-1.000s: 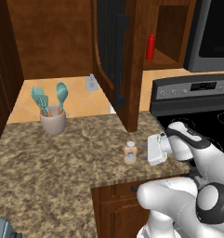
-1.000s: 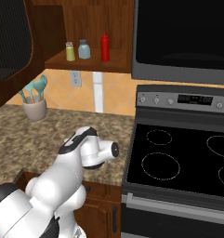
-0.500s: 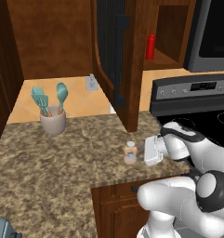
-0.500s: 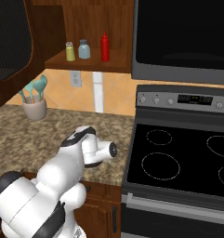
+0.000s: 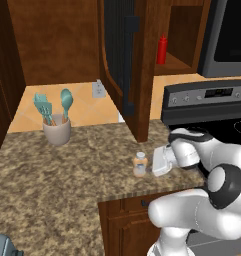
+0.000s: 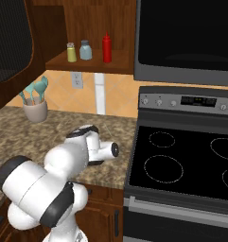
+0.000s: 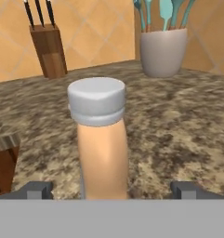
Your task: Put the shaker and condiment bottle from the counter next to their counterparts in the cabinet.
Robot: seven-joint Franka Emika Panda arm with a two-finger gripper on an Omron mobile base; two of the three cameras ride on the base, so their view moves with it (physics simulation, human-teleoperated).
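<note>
The pincer (image 7: 111, 189) stood wide around the shaker (image 7: 100, 142). Best closed squarely on its body, below the grey cap (image 7: 96, 100).

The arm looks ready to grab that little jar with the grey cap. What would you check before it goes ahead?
1. Gripper open: ok.
2. Shaker centred between the fingertips: ok.
3. Shaker upright on the counter: ok.
4. Space around it free; utensil crock and knife block stand well behind: ok.
5. Cabinet door open, shelf reachable: ok.
6. Room on the shelf beside the red bottle and the two shakers there: cannot tell.
</note>
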